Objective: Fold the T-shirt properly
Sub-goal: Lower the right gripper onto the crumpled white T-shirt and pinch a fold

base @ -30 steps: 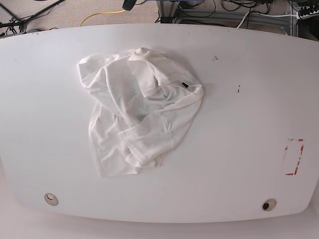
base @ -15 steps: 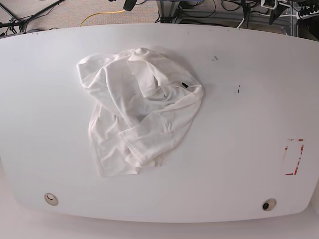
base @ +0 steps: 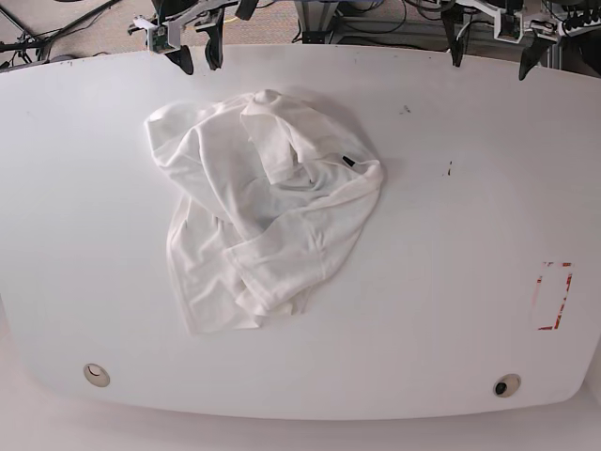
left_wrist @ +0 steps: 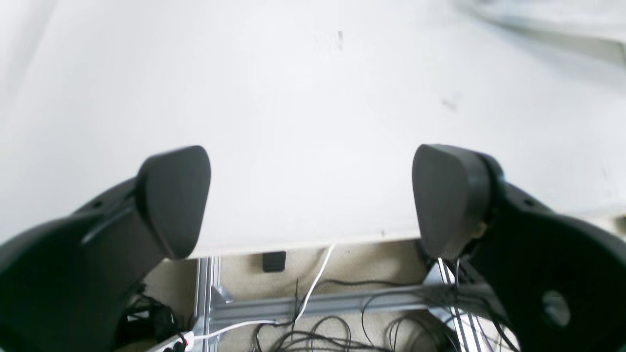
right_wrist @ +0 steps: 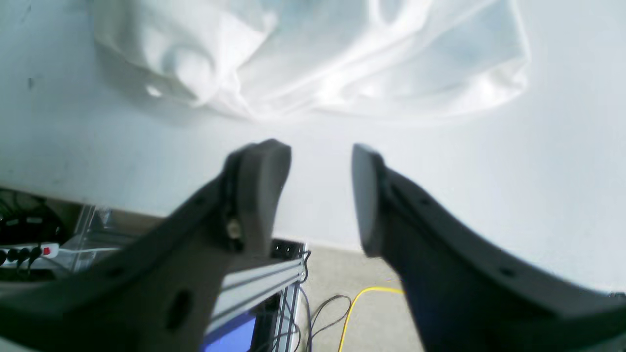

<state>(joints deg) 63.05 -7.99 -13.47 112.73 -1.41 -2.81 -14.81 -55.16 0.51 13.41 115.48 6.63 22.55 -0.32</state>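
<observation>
Crumpled shirt waits, and the folds could fool both arms

From where I stand, the T-shirt (base: 272, 207) lies in a rumpled heap left of centre in the base view, its top reaching toward the upper edge of the frame. The trouble I'd expect is a grab at the wrong layer: with the cloth bunched over itself, a pinch could take two or three thicknesses and just drag the whole bundle along. The small dark tag (base: 348, 161), at the heap's upper right, may hint at the collar, but I can't tell which side is out, so a pull there might twist it further. Lifting too low could also leave fingertips scraping the surface, and tugging unevenly might roll the hem under.

The heap's loose lower edge, toward the lower left of the frame, looks the flattest part and perhaps the easiest to catch. The right side of the white table (base: 470, 282) offers plenty of room for spreading, while the upper edge is near the cloth, and a careless pull that way could hang it over.

Up at the top of the frame, the right gripper (base: 200, 68) has its jaws spread just beyond the shirt, holding nothing. The left gripper (base: 489, 70), upper right, stands wide apart and empty, well away from the cloth.
</observation>
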